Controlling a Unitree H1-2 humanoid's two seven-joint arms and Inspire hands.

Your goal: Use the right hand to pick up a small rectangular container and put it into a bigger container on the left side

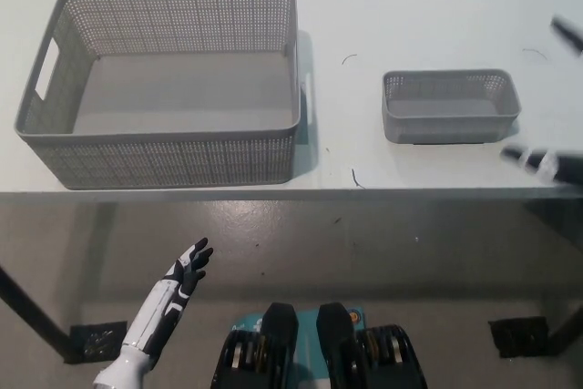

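The right hand (547, 164) shows only as blurred black fingers at the picture's right edge, one near the desk's front edge and another tip higher up at the far right. They look spread, with nothing between them, as if set wide enough to take a box by its sides. Just to the left of that hand, and not touching it, sits the small container (451, 107), upright on the white desk (410, 6), its open top up and nothing in it. Well beyond it, further to the hand's left, stands the big basket (164, 166), also empty, its mouth open to receive the small one. The pickup is not yet made. The white left hand (187, 272) rests below the desk edge, fingers loosely apart, holding nothing.
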